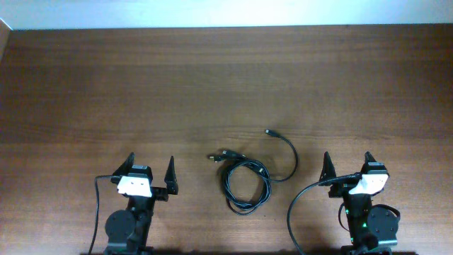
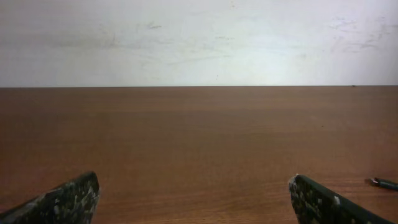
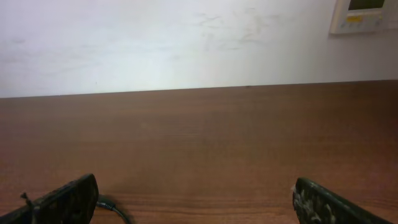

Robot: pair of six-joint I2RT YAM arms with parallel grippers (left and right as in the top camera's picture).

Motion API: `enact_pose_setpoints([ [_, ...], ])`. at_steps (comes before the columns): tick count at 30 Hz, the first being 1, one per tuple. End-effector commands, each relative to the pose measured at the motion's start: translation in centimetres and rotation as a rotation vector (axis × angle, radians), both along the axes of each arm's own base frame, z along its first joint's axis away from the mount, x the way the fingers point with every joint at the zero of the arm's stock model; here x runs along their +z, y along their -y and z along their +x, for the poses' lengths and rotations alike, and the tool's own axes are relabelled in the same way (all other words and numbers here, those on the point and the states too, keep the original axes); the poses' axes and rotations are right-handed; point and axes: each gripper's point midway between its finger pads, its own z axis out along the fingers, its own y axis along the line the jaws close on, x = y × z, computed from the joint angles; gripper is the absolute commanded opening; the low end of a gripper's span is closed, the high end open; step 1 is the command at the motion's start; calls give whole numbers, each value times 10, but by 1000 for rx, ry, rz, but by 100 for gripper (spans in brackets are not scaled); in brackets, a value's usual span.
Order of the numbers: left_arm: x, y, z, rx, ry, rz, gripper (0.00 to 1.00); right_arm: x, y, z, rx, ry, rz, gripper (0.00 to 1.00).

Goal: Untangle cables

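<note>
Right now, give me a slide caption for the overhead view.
Tangled cables on the table, untouched between the open left fingers and right fingers.

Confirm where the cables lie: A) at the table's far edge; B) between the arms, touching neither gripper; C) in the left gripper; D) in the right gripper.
B: the cables lie coiled between the open left gripper and open right gripper, clear of both.

The left arm [image 1: 131, 223], at seven o'clock, and the right arm [image 1: 368, 223], at five, are black with round bases. The left gripper [image 1: 151, 158] and right gripper [image 1: 347, 154] each carry a white housing [image 1: 133, 185] and pointed black fingers [image 2: 68, 199], speckled grey. A thick black wire [image 1: 289, 216] loops off each arm. A green light [image 1: 363, 227] glows on the right.
</note>
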Motion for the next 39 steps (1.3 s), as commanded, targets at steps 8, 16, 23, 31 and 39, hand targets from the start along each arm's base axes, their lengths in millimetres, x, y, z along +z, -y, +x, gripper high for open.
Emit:
enact_pose_setpoints([
  [8, 0, 1, -1, -9, 2, 14, 99, -2, 3, 0, -14, -2, 2, 99],
  [16, -13, 2, 1, -8, -58, -9, 99, -2, 3, 0, -14, -2, 2, 99],
  [23, -14, 6, 3, -34, -101, -11, 99, -2, 3, 0, -14, -2, 2, 99],
  [31, -13, 14, 4, -77, -175, -15, 99, -2, 3, 0, -14, -2, 2, 99],
  [39, 7, 33, -1, -209, -321, 59, 99, -2, 3, 0, -14, -2, 2, 99],
])
